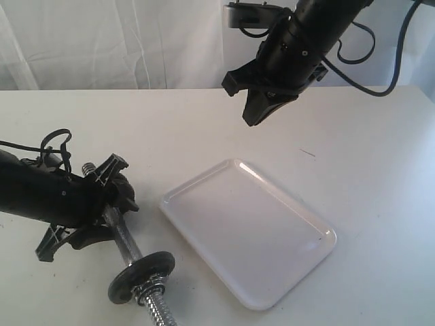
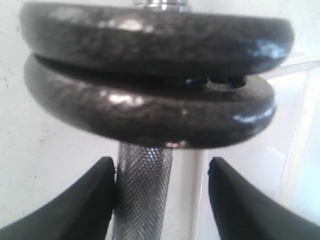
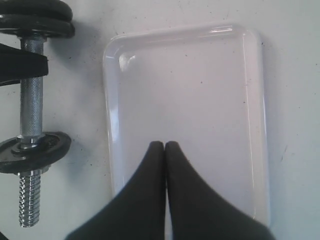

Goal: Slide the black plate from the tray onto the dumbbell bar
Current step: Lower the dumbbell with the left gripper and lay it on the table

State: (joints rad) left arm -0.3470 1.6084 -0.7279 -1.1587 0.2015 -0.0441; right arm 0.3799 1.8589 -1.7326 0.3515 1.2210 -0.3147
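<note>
The white tray (image 1: 299, 234) lies in the middle of the table with nothing in it; the right wrist view shows the tray (image 3: 200, 85) bare too. The chrome dumbbell bar (image 1: 121, 234) lies left of it. One black plate (image 1: 141, 275) sits on the bar beside the near threaded end. In the right wrist view that plate (image 3: 32, 152) is on the bar (image 3: 31, 105), and two stacked black discs (image 3: 35, 20) sit at the other end. My left gripper (image 1: 109, 214) straddles the bar, open; the knurled bar (image 2: 142, 190) touches one finger. My right gripper (image 1: 253, 121) hangs shut above the tray.
The two stacked discs (image 2: 150, 75) fill the left wrist view just beyond the left gripper (image 2: 161, 165). A white curtain (image 1: 102, 41) hangs behind the table. The right gripper (image 3: 165, 145) shows over the tray's floor. Black cables (image 1: 54, 142) trail by the left arm.
</note>
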